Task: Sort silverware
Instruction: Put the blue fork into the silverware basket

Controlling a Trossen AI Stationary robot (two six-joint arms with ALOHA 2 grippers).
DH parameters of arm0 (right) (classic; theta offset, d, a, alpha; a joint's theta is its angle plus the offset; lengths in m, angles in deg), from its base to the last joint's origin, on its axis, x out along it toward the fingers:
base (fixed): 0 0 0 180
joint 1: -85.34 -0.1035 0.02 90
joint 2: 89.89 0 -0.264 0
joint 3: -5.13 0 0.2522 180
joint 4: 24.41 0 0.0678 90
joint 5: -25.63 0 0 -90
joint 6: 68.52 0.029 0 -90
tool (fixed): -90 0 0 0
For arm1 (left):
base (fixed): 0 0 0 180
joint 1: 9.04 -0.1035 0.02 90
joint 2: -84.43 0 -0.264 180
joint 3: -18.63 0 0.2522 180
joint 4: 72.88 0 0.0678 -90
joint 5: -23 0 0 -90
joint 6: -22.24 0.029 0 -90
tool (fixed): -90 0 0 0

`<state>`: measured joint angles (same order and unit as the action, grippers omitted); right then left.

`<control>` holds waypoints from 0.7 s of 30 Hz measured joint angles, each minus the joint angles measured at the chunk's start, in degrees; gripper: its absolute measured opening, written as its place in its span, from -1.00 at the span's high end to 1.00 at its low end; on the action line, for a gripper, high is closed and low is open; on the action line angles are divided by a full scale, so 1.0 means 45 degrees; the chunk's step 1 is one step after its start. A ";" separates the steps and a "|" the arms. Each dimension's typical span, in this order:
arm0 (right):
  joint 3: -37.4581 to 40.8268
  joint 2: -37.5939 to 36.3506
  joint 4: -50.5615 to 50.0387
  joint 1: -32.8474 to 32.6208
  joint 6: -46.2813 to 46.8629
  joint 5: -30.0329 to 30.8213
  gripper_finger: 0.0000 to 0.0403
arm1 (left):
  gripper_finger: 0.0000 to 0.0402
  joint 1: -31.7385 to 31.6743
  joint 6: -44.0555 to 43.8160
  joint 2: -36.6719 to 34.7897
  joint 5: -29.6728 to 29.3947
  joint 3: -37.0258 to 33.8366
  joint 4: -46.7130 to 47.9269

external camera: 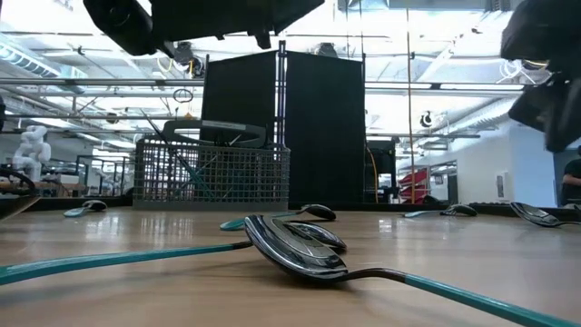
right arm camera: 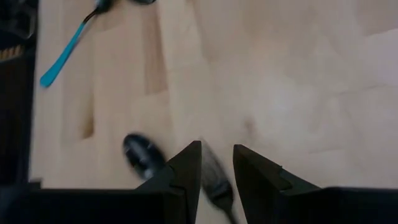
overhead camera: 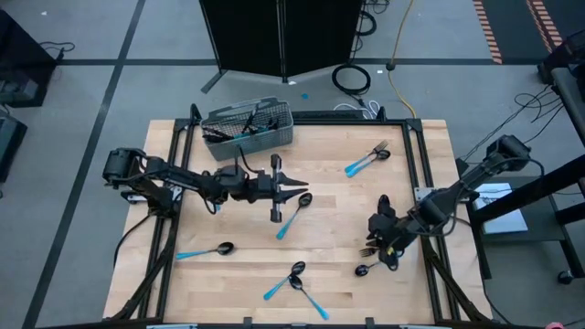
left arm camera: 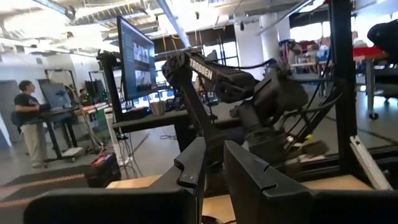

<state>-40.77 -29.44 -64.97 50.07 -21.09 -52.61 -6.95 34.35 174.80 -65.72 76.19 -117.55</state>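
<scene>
Blue-handled silverware lies scattered on the wooden table. A fork and spoon (overhead camera: 367, 162) lie far right, one spoon (overhead camera: 207, 250) near left, and two crossed spoons (overhead camera: 294, 280) at the near edge. Another spoon (overhead camera: 292, 219) lies mid-table. My left gripper (overhead camera: 304, 190) hovers level above that spoon's head, pointing right; its fingers (left arm camera: 189, 165) stand a narrow gap apart and hold nothing. My right gripper (overhead camera: 382, 239) hangs over a dark fork head (right arm camera: 212, 171) and a spoon head (right arm camera: 140, 154), both flat on the table. It is raised clear of them, with a narrow gap.
A grey wire-mesh basket (overhead camera: 247, 128) stands at the table's far edge, left of centre, with several blue-handled pieces inside; it also shows in the low view as the basket (external camera: 213, 173). Black frame rails (overhead camera: 422, 174) border the table. Bare wood lies between the scattered pieces.
</scene>
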 joint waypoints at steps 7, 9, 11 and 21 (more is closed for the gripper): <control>0.0010 0.0000 -0.0025 -0.0855 -0.0102 -0.0997 0.57 | 0.72 -0.0258 0.0549 0.0079 -0.0005 0.0007 0.0149; 0.0010 0.0005 -0.0026 -0.1080 -0.0308 -0.1257 0.57 | 0.71 -0.0324 0.0734 0.0229 -0.0309 0.0015 0.0186; 0.0010 0.0005 -0.0096 -0.1282 -0.0709 -0.1388 0.57 | 0.68 -0.0369 0.0745 0.0515 -0.0709 0.0160 0.0268; 0.0010 0.0162 -0.1644 -0.1690 -0.1193 -0.1262 0.57 | 0.23 -0.0478 0.1013 0.2336 0.0092 0.4398 0.5903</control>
<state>-40.72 -28.71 -72.37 42.47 -26.46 -58.29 -9.10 38.90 185.31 -65.30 95.98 -90.99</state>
